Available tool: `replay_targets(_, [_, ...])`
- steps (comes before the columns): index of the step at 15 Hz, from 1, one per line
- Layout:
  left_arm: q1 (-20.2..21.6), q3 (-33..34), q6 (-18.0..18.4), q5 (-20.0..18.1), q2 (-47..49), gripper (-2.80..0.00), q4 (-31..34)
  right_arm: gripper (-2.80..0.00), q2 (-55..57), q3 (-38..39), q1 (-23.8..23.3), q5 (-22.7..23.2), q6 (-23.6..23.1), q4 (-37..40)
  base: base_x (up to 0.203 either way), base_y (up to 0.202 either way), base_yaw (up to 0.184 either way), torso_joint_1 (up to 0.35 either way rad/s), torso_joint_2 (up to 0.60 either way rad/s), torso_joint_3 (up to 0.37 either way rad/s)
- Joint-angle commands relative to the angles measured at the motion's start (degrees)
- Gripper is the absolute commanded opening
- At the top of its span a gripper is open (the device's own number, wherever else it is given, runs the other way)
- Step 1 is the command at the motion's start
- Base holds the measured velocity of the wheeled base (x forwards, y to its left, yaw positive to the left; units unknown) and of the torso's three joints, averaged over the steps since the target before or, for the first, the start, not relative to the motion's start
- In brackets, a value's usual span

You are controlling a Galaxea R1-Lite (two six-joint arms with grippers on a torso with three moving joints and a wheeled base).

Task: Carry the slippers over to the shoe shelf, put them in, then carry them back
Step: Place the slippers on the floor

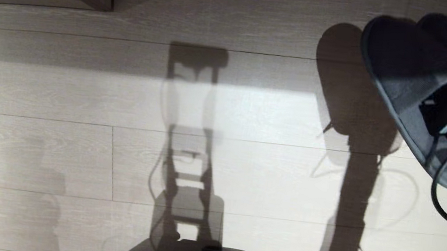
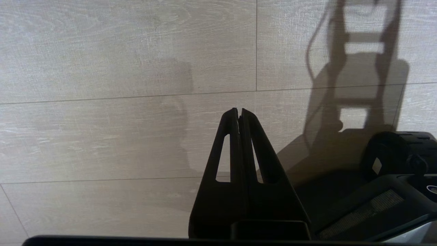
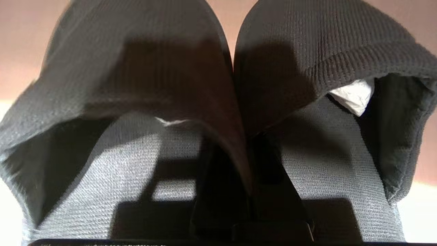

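Strong, warm, low light comes from behind the robot and throws sharp, long shadows of its frame and cables forward across the floor (image 1: 46, 152). A bright band lies mid-floor; the boards beyond it sit dim. The slippers (image 1: 416, 83) read nearly black, and their edges blur close up.
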Motion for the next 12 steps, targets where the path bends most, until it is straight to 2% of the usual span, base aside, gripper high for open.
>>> replay_targets(1, [0.04,0.00,0.03,0.00,-0.09,-2.80,-0.01,-2.80,10.49,-4.41,0.07,0.14,-0.10,-6.08,0.000,0.000,0.000,0.000,0.00,0.000])
replay_targets(5, [0.01,0.00,0.03,0.00,-0.09,-2.80,-0.01,-2.80,18.64,-3.76,0.05,-0.47,-0.53,-19.15,0.000,0.000,0.000,0.000,0.00,0.000])
replay_targets(10, [0.06,0.00,0.16,0.08,-0.09,-2.80,-0.01,-2.80,20.30,-0.25,0.09,-1.03,-0.60,-21.11,0.000,0.000,0.000,0.000,0.00,0.000])
replay_targets(11, [-0.02,0.00,0.20,0.09,-0.09,-2.80,-0.01,0.00,20.62,-0.14,0.09,-1.03,-0.59,-21.40,0.000,0.000,0.000,0.000,0.00,0.000])
replay_targets(12, [0.06,0.00,0.20,0.09,-0.09,-2.80,-0.01,0.00,20.99,-0.14,0.03,-1.11,-0.67,-22.01,0.000,0.000,0.000,0.000,0.00,0.000])
